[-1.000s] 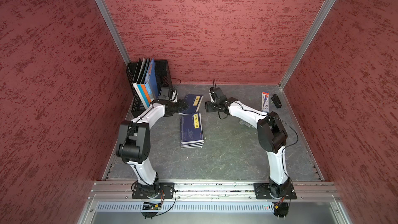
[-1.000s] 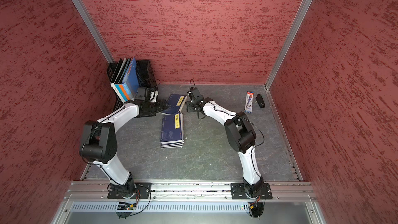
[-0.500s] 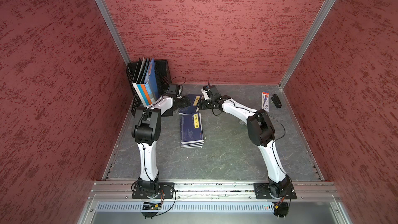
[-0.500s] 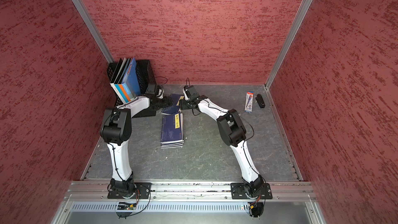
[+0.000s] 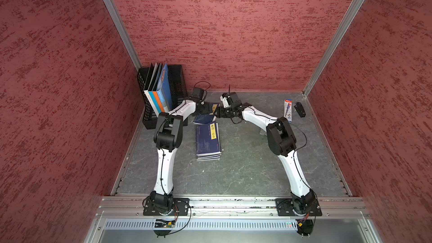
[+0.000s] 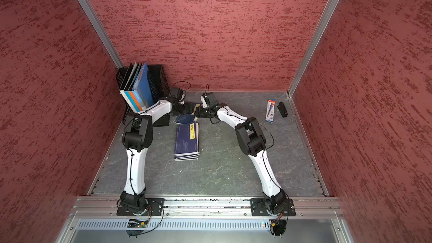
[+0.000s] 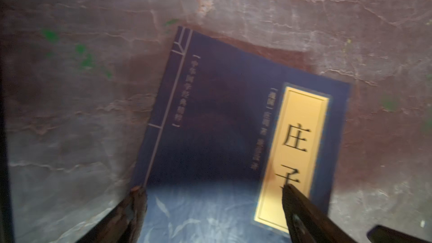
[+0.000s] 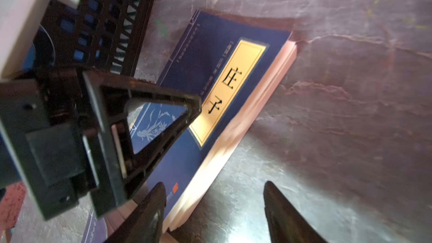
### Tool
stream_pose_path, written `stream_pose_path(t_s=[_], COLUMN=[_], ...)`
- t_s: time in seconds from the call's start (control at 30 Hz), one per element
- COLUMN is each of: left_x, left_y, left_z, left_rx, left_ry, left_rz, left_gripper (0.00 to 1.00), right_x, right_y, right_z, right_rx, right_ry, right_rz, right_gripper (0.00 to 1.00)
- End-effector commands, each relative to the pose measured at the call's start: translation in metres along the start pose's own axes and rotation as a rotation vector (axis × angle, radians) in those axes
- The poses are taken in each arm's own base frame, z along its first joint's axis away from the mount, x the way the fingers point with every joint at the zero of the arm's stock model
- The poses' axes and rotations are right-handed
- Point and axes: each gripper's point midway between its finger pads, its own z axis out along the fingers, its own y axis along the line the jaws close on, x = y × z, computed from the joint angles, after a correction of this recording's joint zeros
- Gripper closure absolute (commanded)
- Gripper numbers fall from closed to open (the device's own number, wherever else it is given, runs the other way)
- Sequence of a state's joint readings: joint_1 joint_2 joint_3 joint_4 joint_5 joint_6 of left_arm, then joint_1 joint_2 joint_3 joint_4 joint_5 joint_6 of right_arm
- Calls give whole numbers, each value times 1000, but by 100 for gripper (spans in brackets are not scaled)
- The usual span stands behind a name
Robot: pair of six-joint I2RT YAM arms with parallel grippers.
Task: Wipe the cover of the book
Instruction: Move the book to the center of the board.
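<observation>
A dark blue book (image 7: 222, 113) with a yellow title label lies flat on the grey table near the back, also seen in the right wrist view (image 8: 233, 78). In both top views the two arms cover most of it (image 5: 205, 119). My left gripper (image 7: 212, 188) hangs open just above its cover, one finger at the spine edge and the other over the label. My right gripper (image 8: 215, 185) is open at the book's page-edge corner, one finger over the cover and the other over bare table. In a top view the left gripper (image 5: 205, 109) and right gripper (image 5: 218, 113) nearly meet.
A stack of blue books (image 5: 208, 142) lies just in front of the book. A black mesh file holder (image 5: 161, 94) with upright folders stands at the back left, close to the left arm. A pen pack (image 5: 288, 109) and a black stapler (image 5: 300, 109) lie at the back right.
Both grippers have closed in on the book from either side. The left arm's elbow has swung inward and come down. The left gripper has opened a little wider.
</observation>
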State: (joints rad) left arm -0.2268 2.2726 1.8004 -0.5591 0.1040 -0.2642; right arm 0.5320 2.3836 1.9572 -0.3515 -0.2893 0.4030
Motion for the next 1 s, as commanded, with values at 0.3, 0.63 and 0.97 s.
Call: stream_pose_path(t_s=[0.3,0.63,0.97], left_x=[8,5,22], left_y=[9,14,6], left_z=[2,7,21], left_rx=[-70,-138,-73], left_ry=[31,58,159], left_rz=[35,87,101], left_gripper=[8,4,4], right_x=[-1,7,10], right_y=[-14,-17,-21], right_z=[7,8,10], right_rx=[-54,-57,-59], right_ry=[-17,-2,-2], right_rz=[70,69,76], right_gripper=[36,36,35])
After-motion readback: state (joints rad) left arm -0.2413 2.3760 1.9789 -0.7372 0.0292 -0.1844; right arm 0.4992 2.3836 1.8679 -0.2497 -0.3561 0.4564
